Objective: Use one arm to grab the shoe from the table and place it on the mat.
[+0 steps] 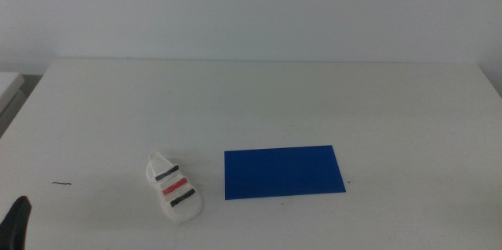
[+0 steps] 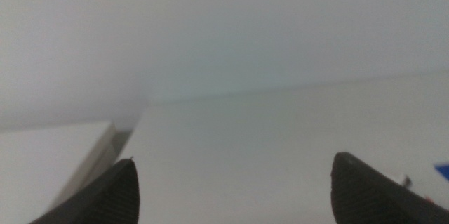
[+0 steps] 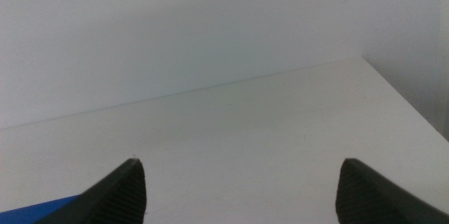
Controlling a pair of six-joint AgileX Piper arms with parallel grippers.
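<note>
The white shoe (image 1: 174,189) with two black straps and a red one between lies on the white table (image 1: 274,101), near the front left, toe toward the front right. The blue mat (image 1: 283,172) lies flat just right of it, apart from it. My left gripper (image 2: 235,182) is open and empty; only a dark tip of it (image 1: 16,222) shows at the bottom left corner of the middle view, well left of the shoe. A sliver of the mat (image 2: 443,171) shows in the left wrist view. My right gripper (image 3: 242,182) is open and empty, out of the middle view; a mat corner (image 3: 49,208) shows beside its jaw.
A small dark mark (image 1: 61,182) lies on the table left of the shoe. The table's left edge (image 1: 23,97) borders another pale surface. A wall stands behind the table's back edge.
</note>
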